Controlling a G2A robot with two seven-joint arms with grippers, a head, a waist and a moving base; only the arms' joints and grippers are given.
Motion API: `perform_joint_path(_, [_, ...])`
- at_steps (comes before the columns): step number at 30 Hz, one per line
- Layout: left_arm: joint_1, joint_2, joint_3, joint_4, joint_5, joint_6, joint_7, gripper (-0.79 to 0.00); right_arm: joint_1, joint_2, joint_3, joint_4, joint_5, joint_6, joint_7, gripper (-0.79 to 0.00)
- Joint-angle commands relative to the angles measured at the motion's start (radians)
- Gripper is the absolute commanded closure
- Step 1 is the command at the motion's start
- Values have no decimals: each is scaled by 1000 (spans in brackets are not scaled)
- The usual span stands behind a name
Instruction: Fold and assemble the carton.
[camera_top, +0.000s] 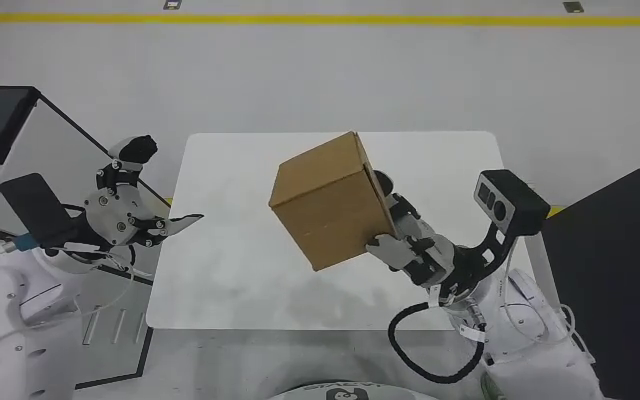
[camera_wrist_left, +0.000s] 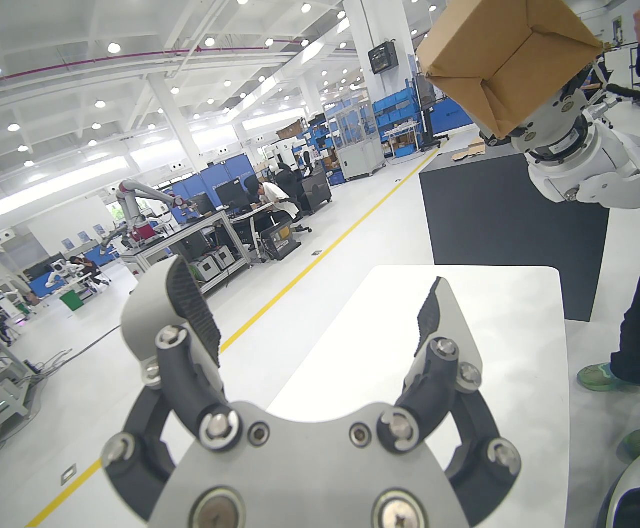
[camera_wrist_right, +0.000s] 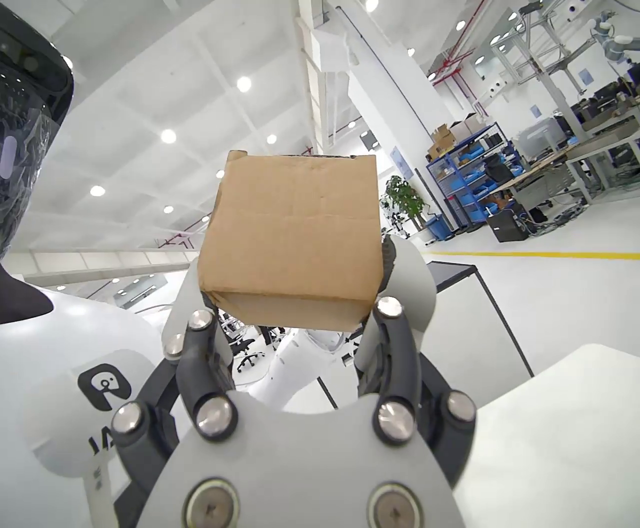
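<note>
Top view: we see the right gripper (camera_top: 388, 215) clenched on the carton (camera_top: 325, 205), holding it tilted above the table (camera_top: 230, 290). Left wrist view: the left gripper (camera_wrist_left: 307, 285) sits released at the table's edge. Right wrist view: both fingers (camera_wrist_right: 407, 280) pinch the carton's sides; we judge a firm, steady grasp best.

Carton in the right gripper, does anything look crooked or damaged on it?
The carton hangs tilted above the table, clamped at one side by the right gripper. Its folded flaps look closed; no tears show.
</note>
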Motion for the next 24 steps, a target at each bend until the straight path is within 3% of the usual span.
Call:
perform_joint_path(1, [0,0,0,0,0,0,0,-785,0,0,-1,0,2,2,0,0])
perform_joint_path(8, [0,0,0,0,0,0,0,-785,10,-1,14,0,-40,3,-9,0])
perform_joint_path(24, [0,0,0,0,0,0,0,-785,7,-7,93,2,-225,-204,-59,0])
